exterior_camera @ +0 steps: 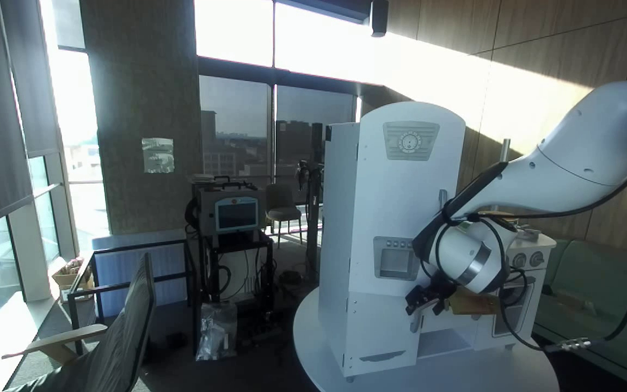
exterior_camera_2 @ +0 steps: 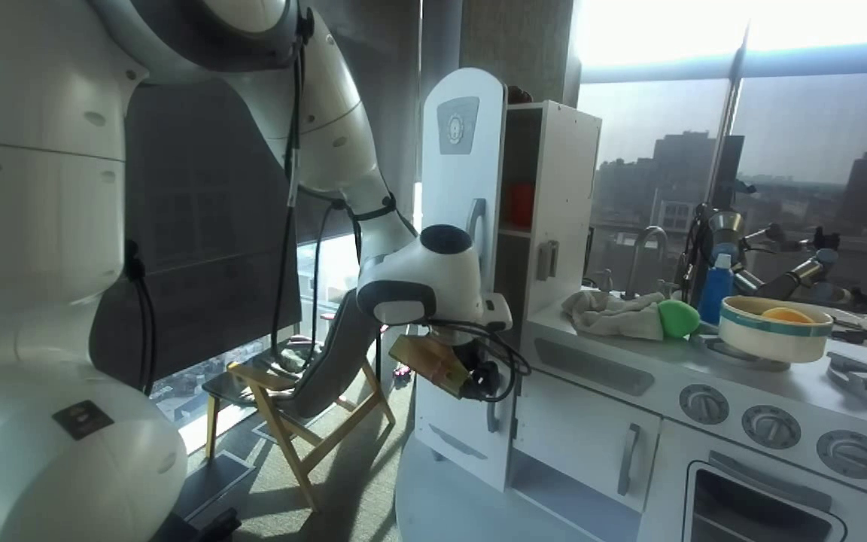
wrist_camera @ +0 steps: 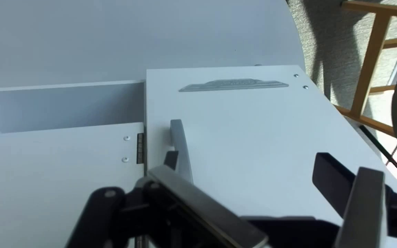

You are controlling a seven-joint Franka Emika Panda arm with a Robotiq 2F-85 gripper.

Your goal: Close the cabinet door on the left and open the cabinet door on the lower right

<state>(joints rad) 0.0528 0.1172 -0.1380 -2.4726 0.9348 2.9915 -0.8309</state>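
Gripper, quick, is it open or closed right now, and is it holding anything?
Gripper: open, its fingers wide apart in the wrist view, holding nothing; it isn't gripping the grey door handle.

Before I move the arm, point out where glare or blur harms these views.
In both exterior views, the window's upper part is blown out to white; in an exterior view, a hard-edged band of sunlight crosses the wood-panelled wall; in the wrist view, the gripper fingers look soft, the white door behind them sharper.
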